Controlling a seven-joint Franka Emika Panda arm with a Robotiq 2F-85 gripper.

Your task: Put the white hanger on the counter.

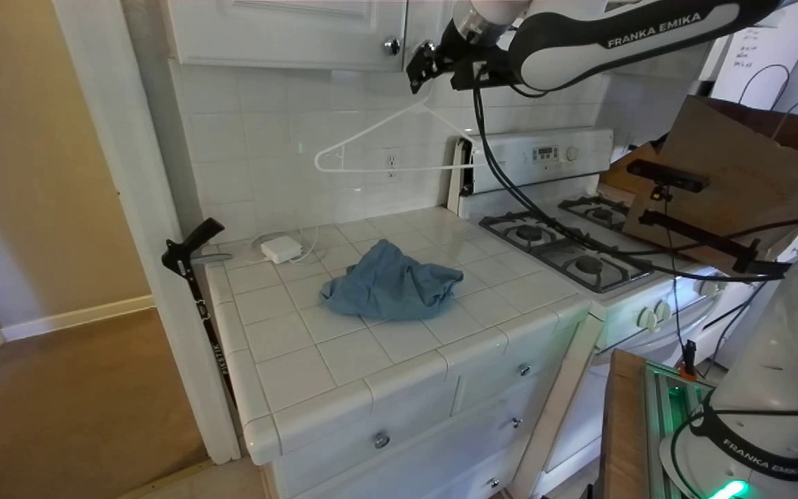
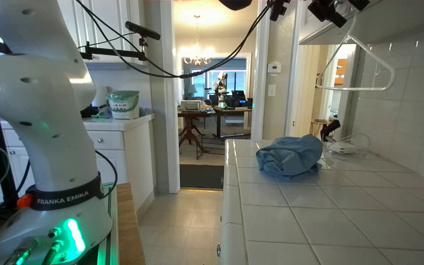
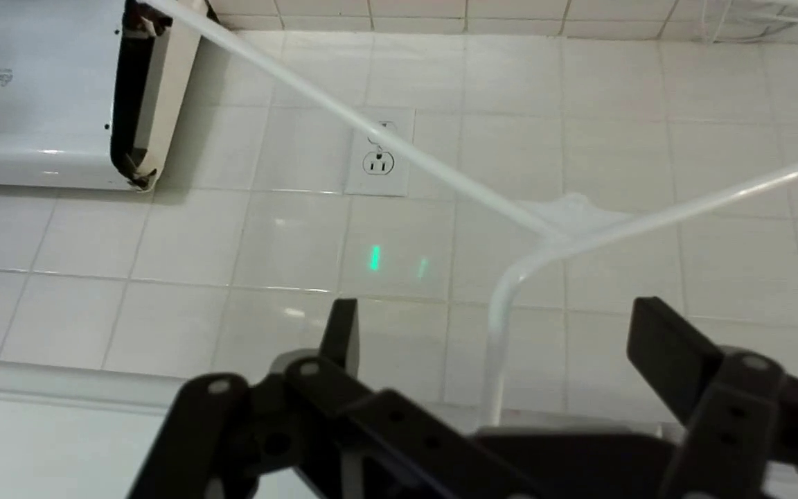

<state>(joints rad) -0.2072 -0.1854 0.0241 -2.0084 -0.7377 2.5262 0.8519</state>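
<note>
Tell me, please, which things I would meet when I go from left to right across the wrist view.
Stove's back panel, wall outlet, hook of the white hanger, black finger on the picture's right.

Clear gaps flanked the thin white triangular clothes hanger (image 3: 555,242) between the spread fingers of the black gripper (image 3: 496,333). Open air separated the hanger from the white square-tiled counter (image 1: 288,375), where a crumpled blue cloth (image 1: 392,285) and a small white box (image 1: 281,249) stood in the way; free space lay between the cloth and the white black-grated stove (image 1: 589,265).
</note>
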